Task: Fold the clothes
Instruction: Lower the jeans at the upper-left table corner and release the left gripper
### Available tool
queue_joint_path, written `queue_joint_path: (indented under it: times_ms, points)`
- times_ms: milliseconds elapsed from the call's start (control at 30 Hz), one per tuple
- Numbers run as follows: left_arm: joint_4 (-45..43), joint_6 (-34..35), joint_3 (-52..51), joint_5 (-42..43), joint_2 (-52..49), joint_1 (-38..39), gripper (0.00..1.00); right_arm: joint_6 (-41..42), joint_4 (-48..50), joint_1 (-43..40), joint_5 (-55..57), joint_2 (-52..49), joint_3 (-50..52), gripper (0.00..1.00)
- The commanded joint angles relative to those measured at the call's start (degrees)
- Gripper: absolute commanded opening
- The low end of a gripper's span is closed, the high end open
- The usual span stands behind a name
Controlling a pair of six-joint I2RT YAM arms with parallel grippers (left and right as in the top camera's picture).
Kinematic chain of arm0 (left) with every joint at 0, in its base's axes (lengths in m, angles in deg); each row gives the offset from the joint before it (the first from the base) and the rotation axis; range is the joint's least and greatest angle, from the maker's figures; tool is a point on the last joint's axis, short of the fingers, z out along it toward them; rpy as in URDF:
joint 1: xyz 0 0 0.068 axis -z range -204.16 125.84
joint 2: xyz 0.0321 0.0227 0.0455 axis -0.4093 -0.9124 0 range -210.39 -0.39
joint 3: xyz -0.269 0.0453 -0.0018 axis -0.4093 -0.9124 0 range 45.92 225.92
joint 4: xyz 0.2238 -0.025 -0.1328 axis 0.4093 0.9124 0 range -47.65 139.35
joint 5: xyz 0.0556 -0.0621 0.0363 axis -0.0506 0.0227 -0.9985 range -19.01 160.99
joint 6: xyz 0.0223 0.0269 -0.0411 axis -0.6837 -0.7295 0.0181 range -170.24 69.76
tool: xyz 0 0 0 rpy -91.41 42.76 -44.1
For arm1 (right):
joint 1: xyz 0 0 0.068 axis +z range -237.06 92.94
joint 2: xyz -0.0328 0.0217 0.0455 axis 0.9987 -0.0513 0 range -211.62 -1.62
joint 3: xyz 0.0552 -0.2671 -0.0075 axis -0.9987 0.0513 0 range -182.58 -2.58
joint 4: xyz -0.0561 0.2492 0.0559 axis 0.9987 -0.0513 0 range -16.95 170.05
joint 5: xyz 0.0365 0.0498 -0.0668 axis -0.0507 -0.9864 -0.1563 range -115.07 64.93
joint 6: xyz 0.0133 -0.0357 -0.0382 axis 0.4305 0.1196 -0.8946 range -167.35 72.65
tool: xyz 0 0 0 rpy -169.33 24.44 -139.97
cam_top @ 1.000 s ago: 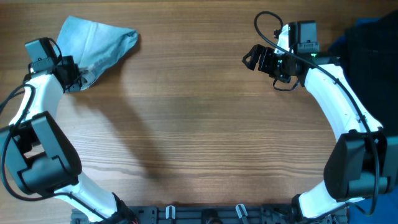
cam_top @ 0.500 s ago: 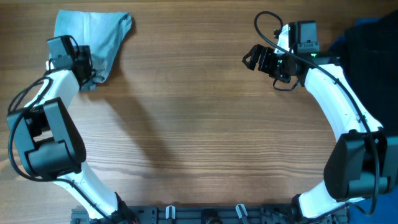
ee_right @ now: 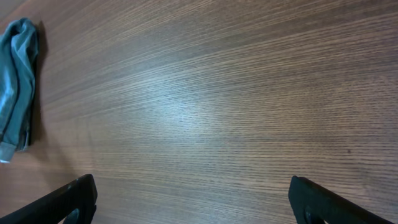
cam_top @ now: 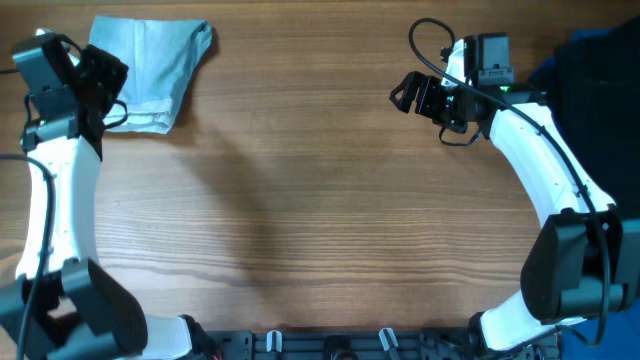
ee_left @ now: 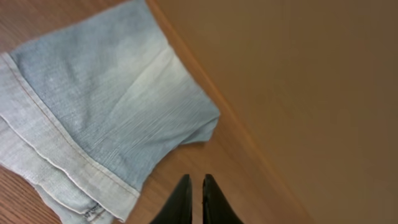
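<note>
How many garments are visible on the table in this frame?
1 for certain: a folded light-blue denim piece at the table's far-left corner. Dark blue fabric at the right edge may be more clothes; its count cannot be told.

- A folded pale-blue denim garment (ee_right: 15, 87) lies flat on a wood-grain desk (ee_right: 217, 93).
- The right tool (ee_right: 193, 198) hangs above bare wood, its two dark fingers (ee_right: 68, 199) spread wide with nothing between them.
- Both fingers are well apart from the garment.
</note>
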Motion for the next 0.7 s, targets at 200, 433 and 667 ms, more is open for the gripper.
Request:
queue_joint_path:
  times_ms: [200,433,667]
  points:
    - [7.06,-5.4,-0.07,4.9,-21.0,-1.03,0.04,0.15,0.13,-0.09,0.63,-0.22,0.0,1.0]
    - [-1.03,-5.35,0.0,23.37,-17.4,-4.9,0.04,0.17,0.13,-0.09,0.63,-0.22,0.0,1.0]
    - [-3.85,-3.02,0.0,13.81,-8.39,-11.39,0.06,0.2,0.13,-0.09,0.63,-0.22,0.0,1.0]
